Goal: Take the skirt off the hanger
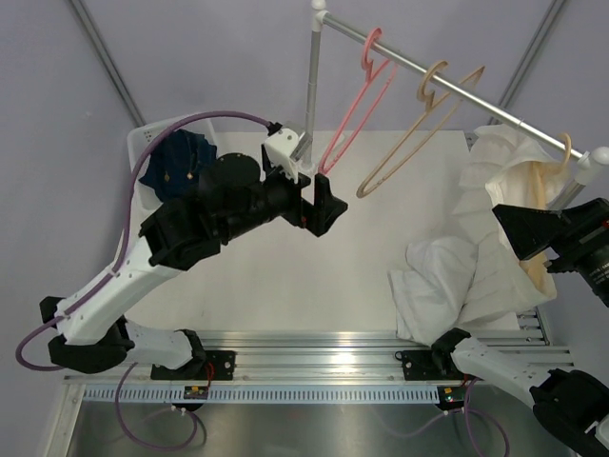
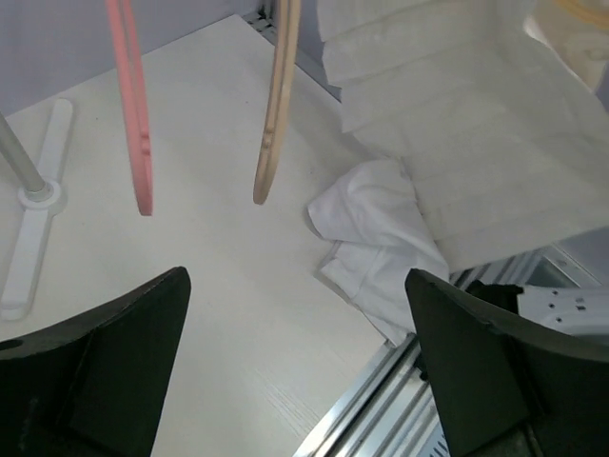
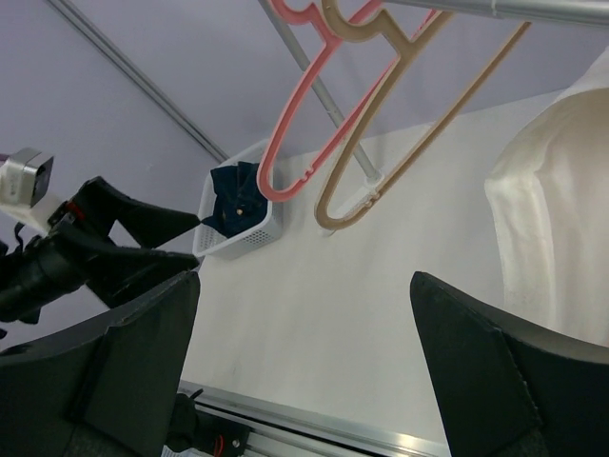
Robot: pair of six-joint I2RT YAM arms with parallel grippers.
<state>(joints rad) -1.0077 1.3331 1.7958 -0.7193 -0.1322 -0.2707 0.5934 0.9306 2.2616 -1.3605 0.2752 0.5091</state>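
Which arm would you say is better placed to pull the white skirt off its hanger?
Right. The right gripper is open and close beside the white skirt. The left gripper, also open, sits over by the pink hanger, well away from the garment.

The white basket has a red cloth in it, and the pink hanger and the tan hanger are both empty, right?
Not quite. The cloth in the white basket is dark blue, not red; the right wrist view shows it. The pink hanger and the tan hanger are both empty.
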